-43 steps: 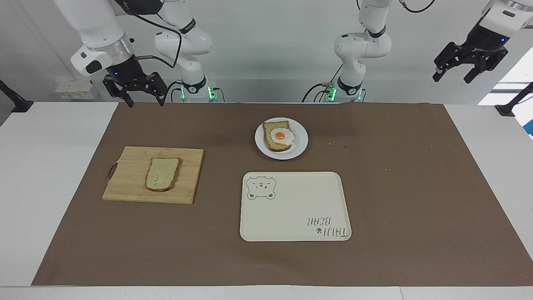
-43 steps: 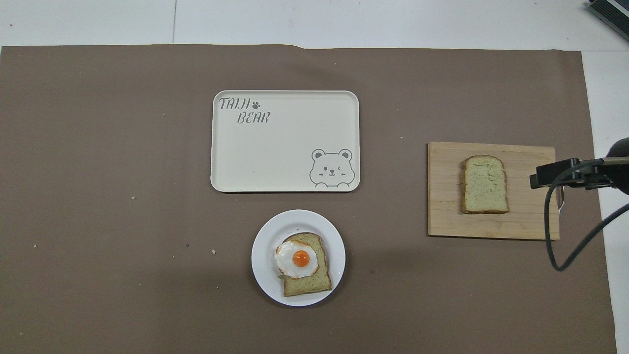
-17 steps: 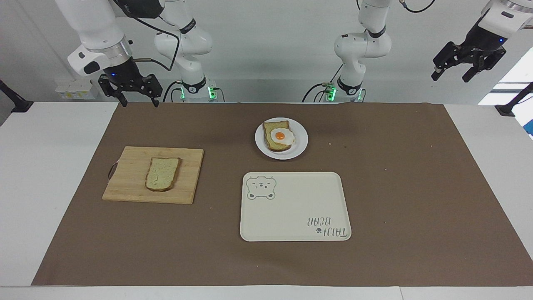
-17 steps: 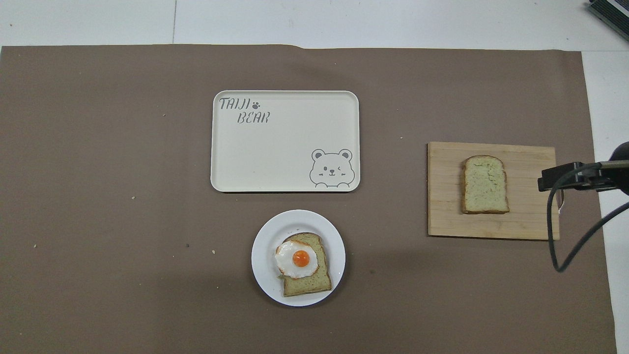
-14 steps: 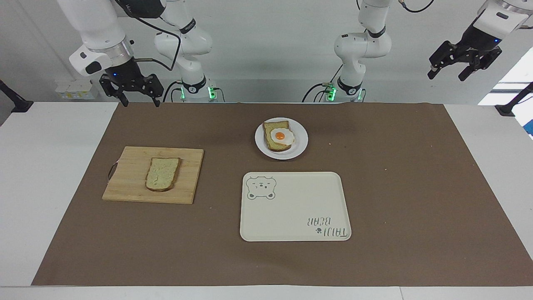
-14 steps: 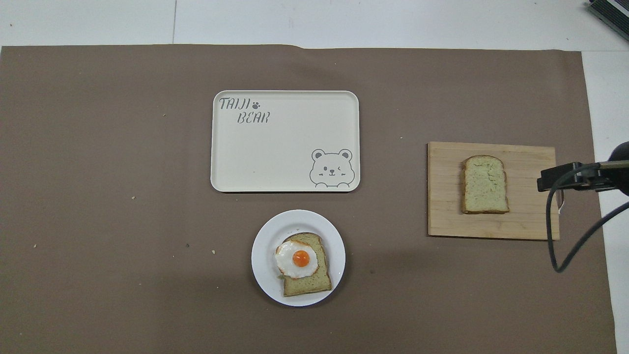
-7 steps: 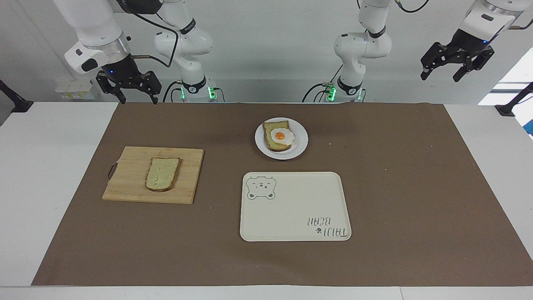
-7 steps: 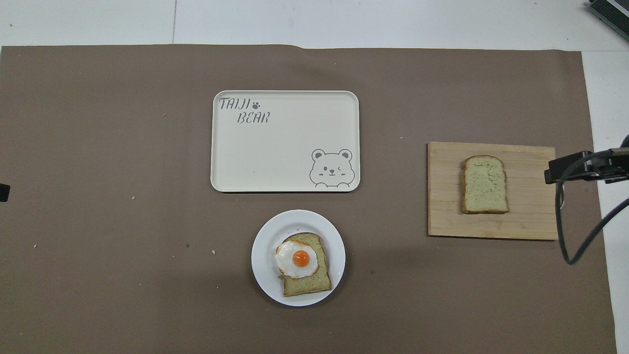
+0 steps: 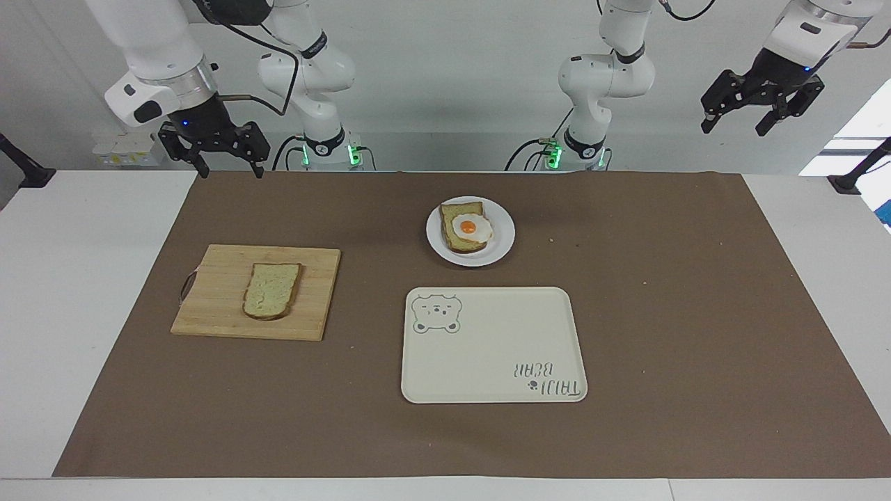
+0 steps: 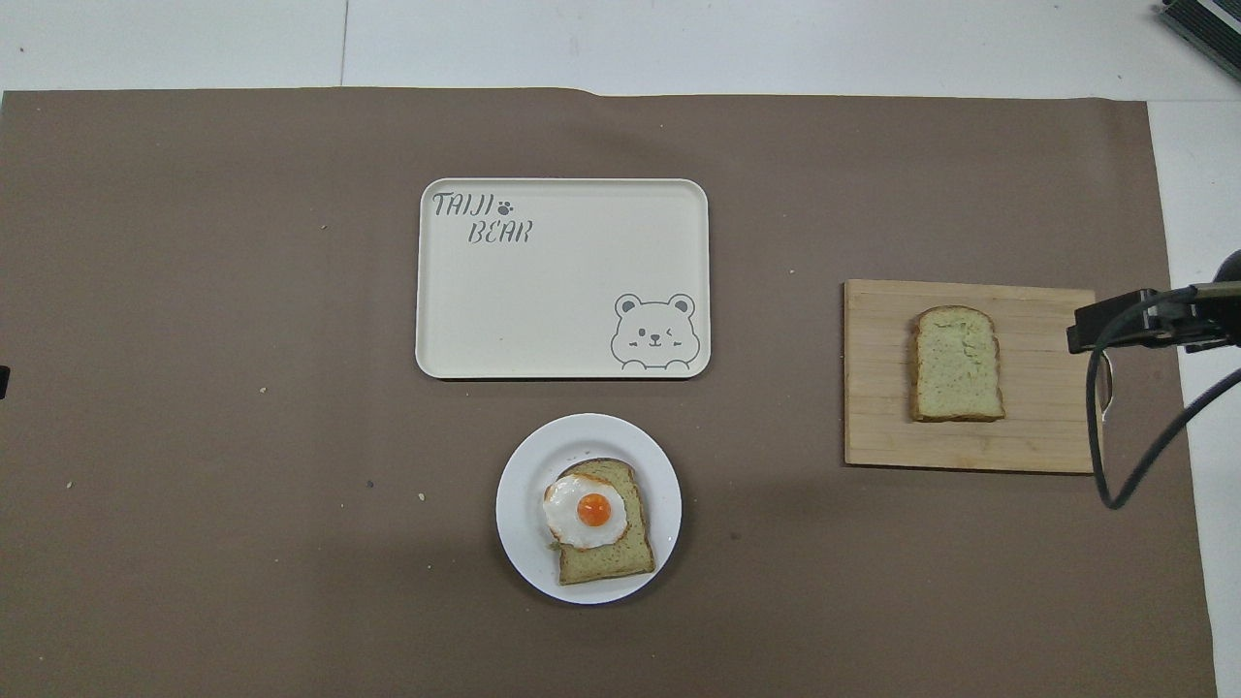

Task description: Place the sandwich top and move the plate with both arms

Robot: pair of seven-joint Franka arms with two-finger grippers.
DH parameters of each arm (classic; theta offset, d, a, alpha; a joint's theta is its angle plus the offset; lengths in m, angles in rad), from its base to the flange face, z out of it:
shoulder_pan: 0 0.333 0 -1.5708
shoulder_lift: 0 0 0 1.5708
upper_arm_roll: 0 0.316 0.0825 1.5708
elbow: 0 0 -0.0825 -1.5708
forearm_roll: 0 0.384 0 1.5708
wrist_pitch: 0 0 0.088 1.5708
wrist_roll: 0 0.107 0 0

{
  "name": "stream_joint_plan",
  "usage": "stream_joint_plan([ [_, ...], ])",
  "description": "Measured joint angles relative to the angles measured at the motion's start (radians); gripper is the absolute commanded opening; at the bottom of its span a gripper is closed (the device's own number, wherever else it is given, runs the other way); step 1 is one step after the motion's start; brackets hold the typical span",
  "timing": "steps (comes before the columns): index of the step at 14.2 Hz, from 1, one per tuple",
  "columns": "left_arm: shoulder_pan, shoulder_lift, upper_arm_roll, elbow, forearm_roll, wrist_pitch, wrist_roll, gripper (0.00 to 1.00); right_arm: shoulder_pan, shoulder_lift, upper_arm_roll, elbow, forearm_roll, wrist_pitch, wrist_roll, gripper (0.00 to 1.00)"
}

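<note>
Currently sandwich top [image 9: 272, 290] lies flat on wooden board [image 9: 209, 306], toward right arm's end of table. Plate [image 9: 502, 240] near robots at table middle, carrying bread slice with fried egg [image 9: 468, 227]. Bear tray [image 9: 487, 348] just farther from robots than plate. Right gripper [image 9: 226, 167] raised by wooden board's handle end, fingers apart, holding nothing. Left gripper [image 9: 735, 126] high over left arm's end of table, fingers apart, holding nothing.
</note>
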Motion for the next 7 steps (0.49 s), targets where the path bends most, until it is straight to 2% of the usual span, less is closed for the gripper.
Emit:
stream_joint_plan([
  [4, 0.000, 0.000, -0.001, 0.000, 0.000, 0.000, 0.000, 1.00, -0.052, -0.008, -0.007, -0.141, 0.000, 0.204, -0.108, 1.00],
  [7, 0.000, -0.001, -0.002, 0.000, 0.000, 0.000, 0.000, 1.00, -0.079, 0.040, -0.009, -0.195, 0.000, 0.319, -0.143, 1.00],
])
